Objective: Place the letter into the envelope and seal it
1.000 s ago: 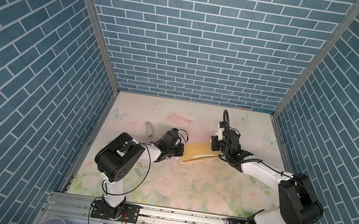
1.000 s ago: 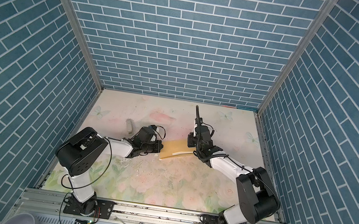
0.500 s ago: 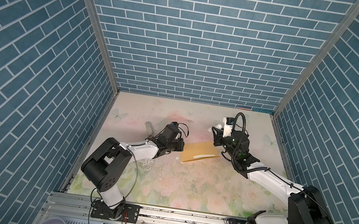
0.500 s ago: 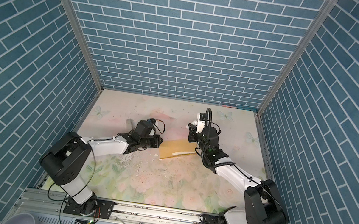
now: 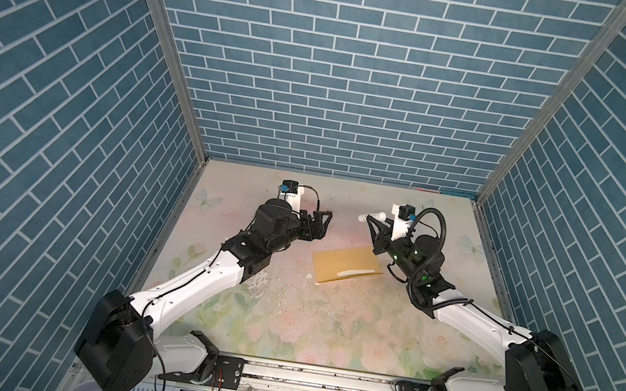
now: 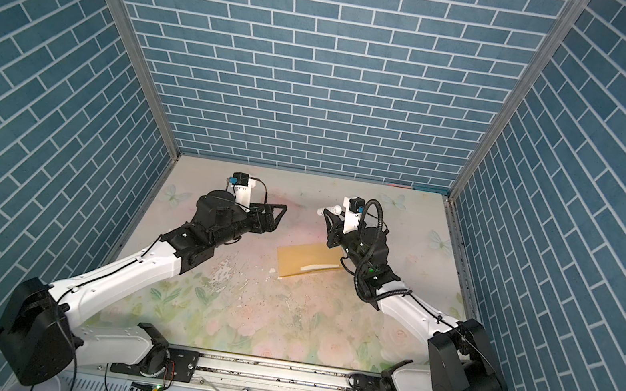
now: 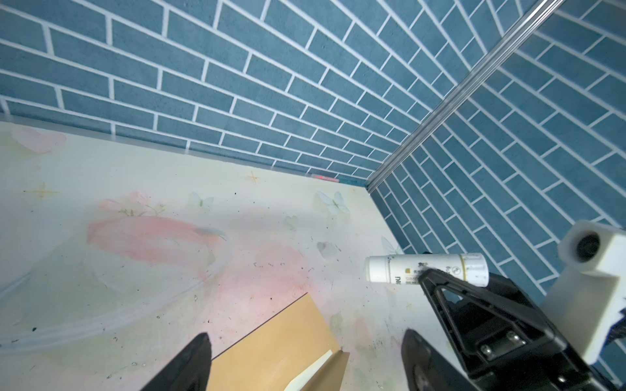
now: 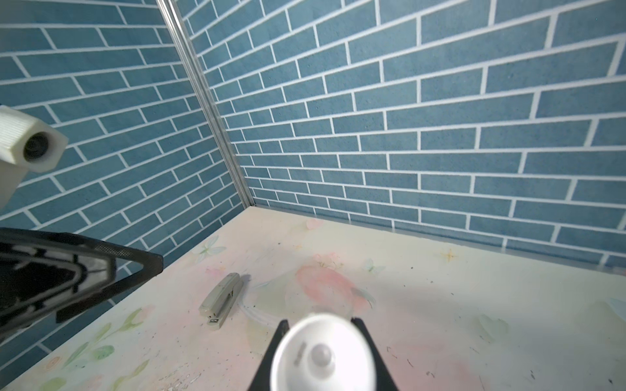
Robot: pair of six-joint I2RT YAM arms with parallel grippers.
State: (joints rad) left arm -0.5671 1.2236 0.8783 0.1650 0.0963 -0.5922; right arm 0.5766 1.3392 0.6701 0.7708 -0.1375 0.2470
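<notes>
Grey stapler (image 8: 222, 301) lying flat toward left wall. Left gripper (image 5: 323, 225) hovering over table (image 5: 324, 333), jaws standing wide, gripping nothing. Mustard envelope (image 5: 343, 264) lying flat mid-table, edges touching neither gripper, pale strip (image 5: 358, 272) showing along one edge, bare surface surrounding it. Right gripper (image 5: 375, 224) clamping white glue stick (image 5: 372, 216), hovering near envelope's far right corner.

Support: table (image 5: 324, 333), top covered in a pale floral print of pink roses, green leaves and butterflies, seen in both top views (image 6: 242, 320). The surface is scuffed, with white flecks and dark specks left of centre.

Lying flat on it, right of centre at mid-depth: long rectangular mustard-yellow kraft paper envelope (image 5: 347, 262) (image 6: 308, 261) (image 7: 281, 342), skewed to the table edges. Small pale scrap (image 5: 309, 276) just off its near left corner.

Right wrist view: grey-beige stapler (image 8: 222, 299) flat on the left part, toward the left wall.
</notes>
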